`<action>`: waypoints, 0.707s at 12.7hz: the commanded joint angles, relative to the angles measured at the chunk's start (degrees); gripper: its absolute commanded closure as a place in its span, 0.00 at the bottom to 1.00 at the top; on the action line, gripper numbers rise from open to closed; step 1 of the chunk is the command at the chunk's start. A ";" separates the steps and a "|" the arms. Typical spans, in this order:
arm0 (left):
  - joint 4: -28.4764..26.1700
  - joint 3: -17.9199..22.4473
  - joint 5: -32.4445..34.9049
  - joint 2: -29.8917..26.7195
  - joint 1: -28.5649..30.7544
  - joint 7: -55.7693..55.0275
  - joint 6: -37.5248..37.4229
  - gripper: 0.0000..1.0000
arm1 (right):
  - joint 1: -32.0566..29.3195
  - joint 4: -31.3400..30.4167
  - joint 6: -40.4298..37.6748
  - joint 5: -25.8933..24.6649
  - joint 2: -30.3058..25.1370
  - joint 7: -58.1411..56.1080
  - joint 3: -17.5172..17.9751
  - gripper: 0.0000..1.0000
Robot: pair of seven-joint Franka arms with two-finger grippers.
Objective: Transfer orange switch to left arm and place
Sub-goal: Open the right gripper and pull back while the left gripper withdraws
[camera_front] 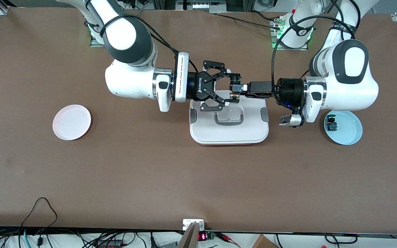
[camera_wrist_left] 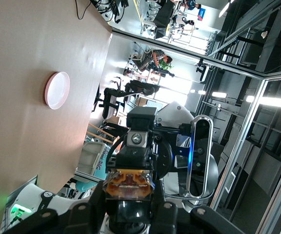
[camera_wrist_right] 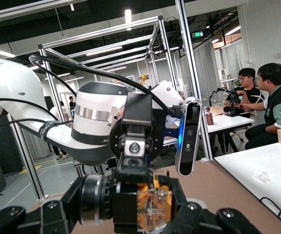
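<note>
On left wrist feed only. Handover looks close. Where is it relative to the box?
Observer: Both tools meet over the box, at its edge farther from the front camera. The left tool pinches the orange switch.
Operator: Right tool shut?
Observer: No, the right tool is open, fingers straddling the switch.
Operator: What's at the left arm's end?
Observer: An empty white plate.

A robotics lab: aluminium-frame cells (camera_wrist_right: 179, 58), seated staff (camera_wrist_right: 272, 97) (desks nearby), cabled brown table (camera_front: 198, 172)
</note>
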 commanded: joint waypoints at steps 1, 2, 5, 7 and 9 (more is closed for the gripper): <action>1.95 -0.20 2.92 0.38 0.54 0.93 -0.39 0.97 | 0.71 -1.62 0.21 1.08 -0.98 -0.52 -0.54 0.95; 2.47 -0.20 3.46 0.38 0.62 0.67 -0.39 1.00 | 0.71 -1.62 -0.14 1.08 -1.07 -0.52 -0.54 0.95; 2.48 -0.20 3.56 0.47 0.80 0.49 -0.56 1.00 | 0.71 -1.62 -0.76 1.17 -1.15 -0.43 -0.54 0.91; 2.48 -0.11 3.56 0.47 0.89 0.49 -1.09 1.00 | 0.71 -1.80 -0.76 1.34 -1.15 -0.60 -0.54 0.01; 2.48 -0.11 3.64 0.38 1.15 0.49 -1.35 1.00 | 0.54 -1.97 -0.85 1.17 -1.77 -0.52 -0.62 0.00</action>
